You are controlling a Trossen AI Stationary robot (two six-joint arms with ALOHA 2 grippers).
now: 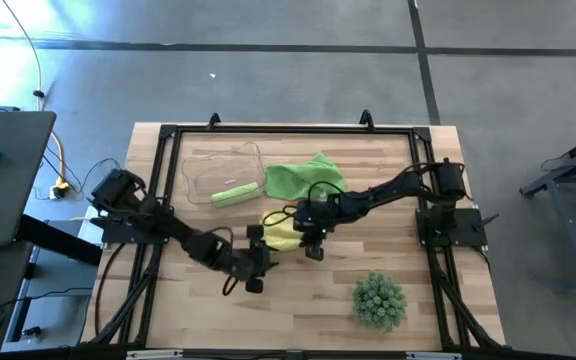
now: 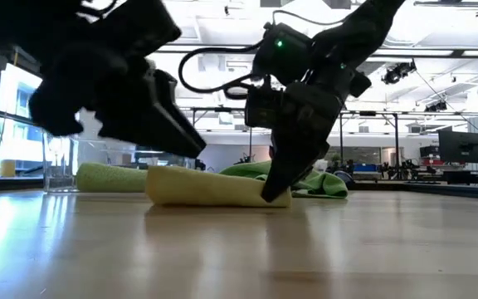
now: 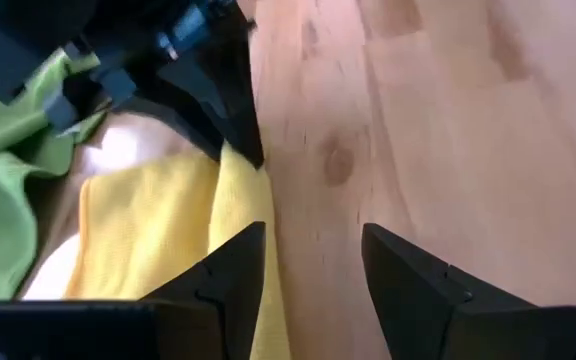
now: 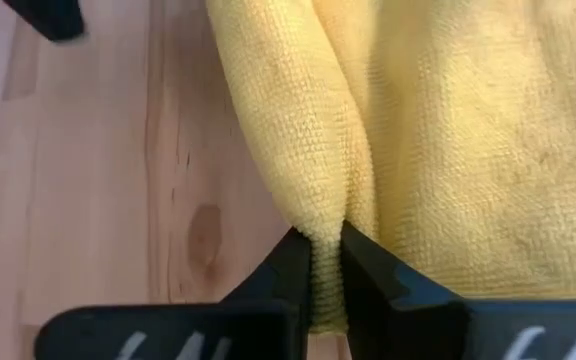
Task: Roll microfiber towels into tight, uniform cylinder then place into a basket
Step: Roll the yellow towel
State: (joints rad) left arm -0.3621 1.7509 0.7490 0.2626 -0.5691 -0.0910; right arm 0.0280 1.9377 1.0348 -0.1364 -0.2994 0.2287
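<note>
Starting at the left: the basket (image 1: 223, 172), clear plastic, sits at about ten o'clock on the table (image 1: 448, 310), and there's one lime green roll (image 1: 235, 194) lying at its near edge. From overhead I can't swear whether it's fully inside the rim or resting on it, but I'd call that towel rolled and as good as delivered. One down!

Now my left gripper (image 3: 308, 270), low over the wood at about seven o'clock from the table's middle: jaws spread, nothing between them, one finger just beside the yellow towel (image 4: 438, 130), the other over bare wood. It has no hold on the cloth.

Centre table, the yellow towel is folded or partly rolled into a low flat bundle, not a tight cylinder yet by my reckoning. My right gripper (image 4: 326, 262) is pinching its edge, fingers pressed together on a ridge of the fabric.

Behind it, at about twelve o'clock, the second green towel (image 1: 303, 177) lies in a loose heap, unrolled.

So: one finished, one in hand, one untouched. Down at five o'clock the spiky plant (image 1: 380, 300) just watches.
</note>
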